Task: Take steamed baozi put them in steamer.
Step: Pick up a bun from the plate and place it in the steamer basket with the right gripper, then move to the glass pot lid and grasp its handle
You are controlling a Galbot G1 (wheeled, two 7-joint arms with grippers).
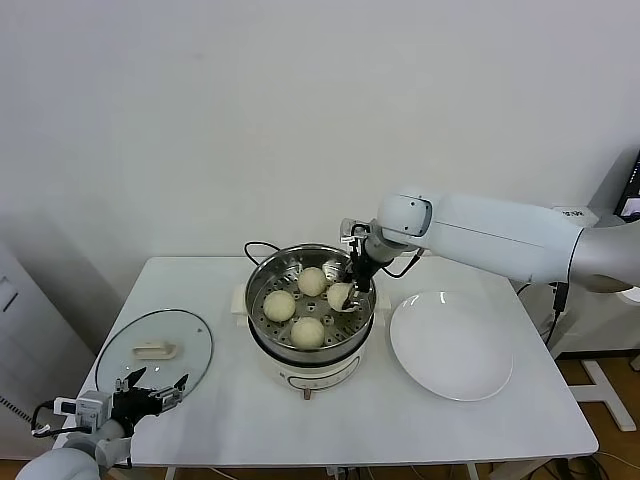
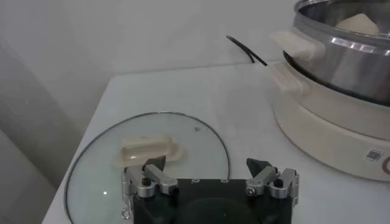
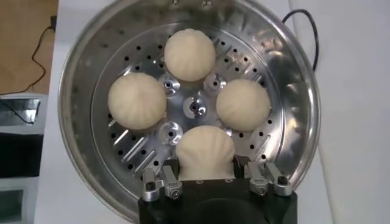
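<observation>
The right gripper (image 3: 206, 176) is down inside the steamer (image 1: 262, 290), its fingers closed around the fourth bun (image 3: 205, 152), which rests on or just above the perforated floor at the side nearest the plate (image 1: 450, 345). The other three buns (image 3: 190, 53) (image 3: 137, 101) (image 3: 243, 104) sit apart from it around the pot's centre. What matters next, I judge, is that the held bun lies directly between the fingers, so they can spread and lift straight up without nudging its neighbours. The left gripper (image 2: 210, 176) waits wide open and empty over the lid (image 2: 109, 155), well away from the pot
</observation>
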